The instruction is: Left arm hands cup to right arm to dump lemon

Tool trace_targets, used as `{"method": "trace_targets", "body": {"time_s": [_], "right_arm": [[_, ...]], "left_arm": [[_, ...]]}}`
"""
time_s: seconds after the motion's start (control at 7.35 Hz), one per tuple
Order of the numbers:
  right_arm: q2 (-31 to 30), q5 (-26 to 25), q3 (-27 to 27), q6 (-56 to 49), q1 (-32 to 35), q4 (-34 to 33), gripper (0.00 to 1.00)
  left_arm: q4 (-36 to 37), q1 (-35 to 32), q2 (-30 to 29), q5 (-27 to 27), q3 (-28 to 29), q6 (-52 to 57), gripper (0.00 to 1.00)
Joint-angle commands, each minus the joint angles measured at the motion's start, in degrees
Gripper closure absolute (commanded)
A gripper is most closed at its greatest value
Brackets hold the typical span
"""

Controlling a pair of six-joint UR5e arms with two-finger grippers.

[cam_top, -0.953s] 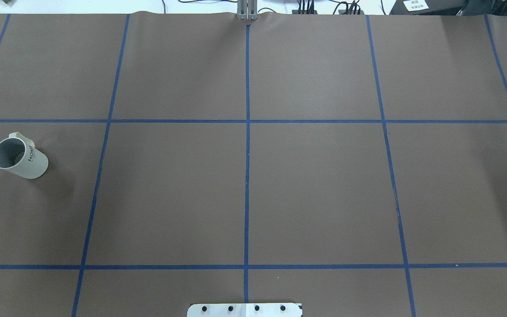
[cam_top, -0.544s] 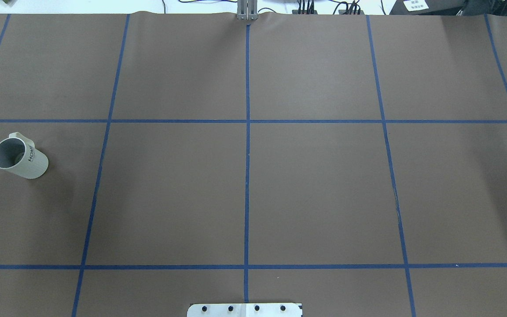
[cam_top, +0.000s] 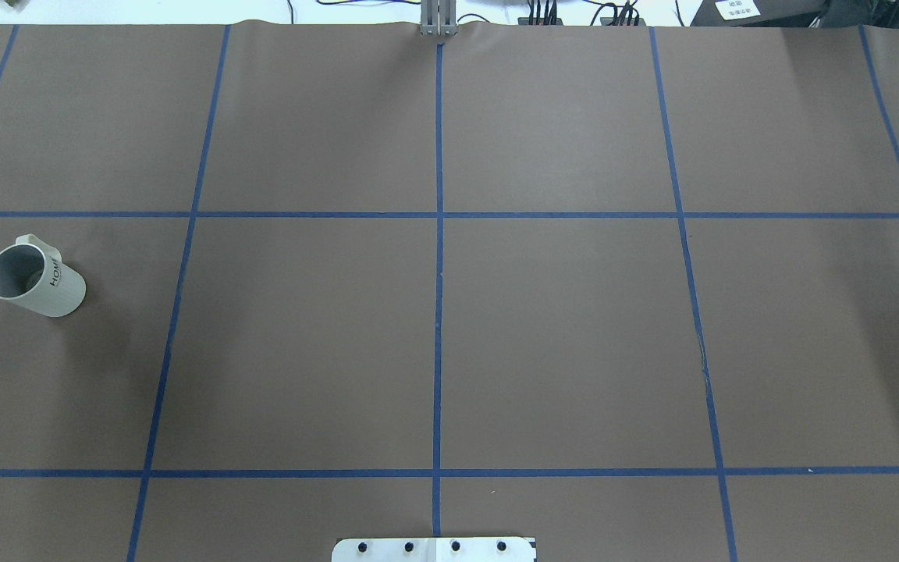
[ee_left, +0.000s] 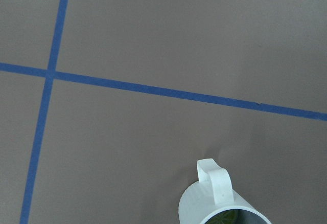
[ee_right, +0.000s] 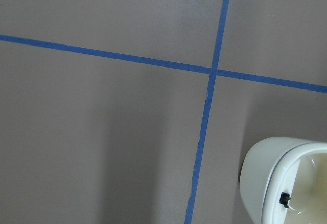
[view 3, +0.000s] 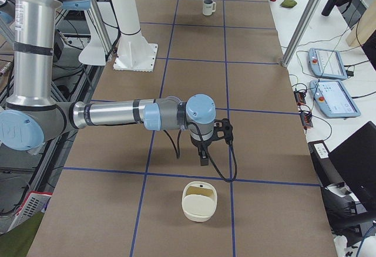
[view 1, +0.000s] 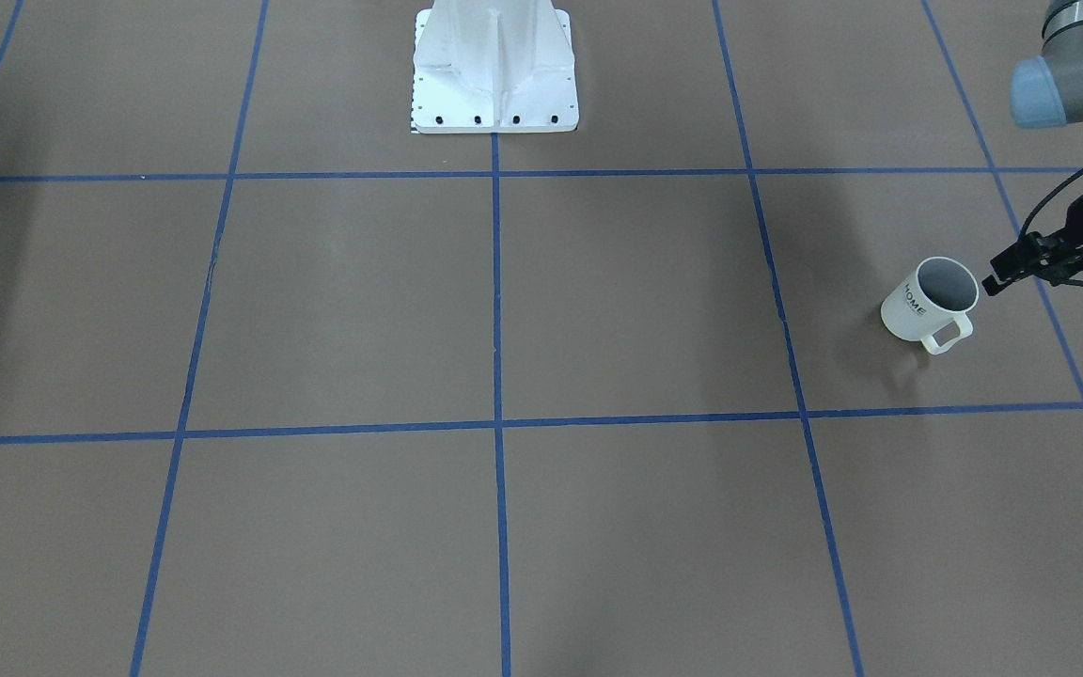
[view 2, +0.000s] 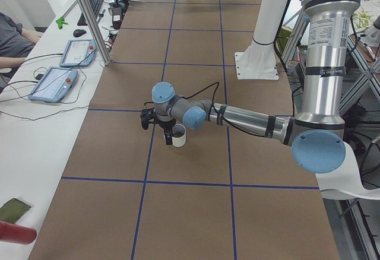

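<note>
Table (view 1: 645, 310): cup (view 1: 908, 315) w/ lemon (ee_left: 223, 219) beside L claw (view 1: 1000, 277), cream bowl (view 3: 200, 207) near R claw (view 3: 204, 160) (both openings unclear).

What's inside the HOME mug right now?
Left wrist view: a yellow-green sliver, the lemon, shows inside the cup at the frame's bottom edge. The rest is cut off; the overhead view shows only grey wall.

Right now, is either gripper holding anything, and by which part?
Nothing is held. The cup stands on the table, with the left gripper beside its rim, not gripping it. The right gripper hangs above the table, empty.
</note>
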Motion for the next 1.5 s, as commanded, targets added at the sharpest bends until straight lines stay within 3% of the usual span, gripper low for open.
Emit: {"method": "trace_targets", "body": {"time_s": [0.0, 0.54, 0.82, 0.95, 1.09, 1.22, 1.36], "right_arm": [[0.0, 0.4, 0.0, 0.8, 0.0, -0.1, 0.0], [0.1, 0.5, 0.0, 0.8, 0.0, -0.1, 0.0], [0.0, 0.6, 0.0, 0.8, 0.0, -0.2, 0.0], [0.1, 0.6, -0.1, 0.8, 0.0, -0.2, 0.0], [0.3, 0.6, -0.1, 0.8, 0.0, -0.2, 0.0], [0.5, 0.4, -0.1, 0.7, 0.0, -0.2, 0.0], [1.1, 0.4, 0.2, 0.7, 0.0, -0.3, 0.0]], "left_arm": [[-0.1, 3.3, -0.1, 0.1, 1.5, -0.4, 0.0], [-0.2, 5.4, -0.1, 1.3, 3.0, -0.5, 0.01], [-0.4, 5.6, -0.8, 1.3, 4.4, -0.4, 0.09], [-0.4, 5.6, -0.8, 1.3, 4.4, -0.5, 0.2], [-0.4, 5.6, -1.0, 1.2, 4.3, -0.5, 0.39], [-0.4, 5.6, -1.0, 1.2, 4.2, -0.7, 0.62], [-0.2, 5.6, -1.0, 1.2, 4.0, -1.0, 0.95]]}}
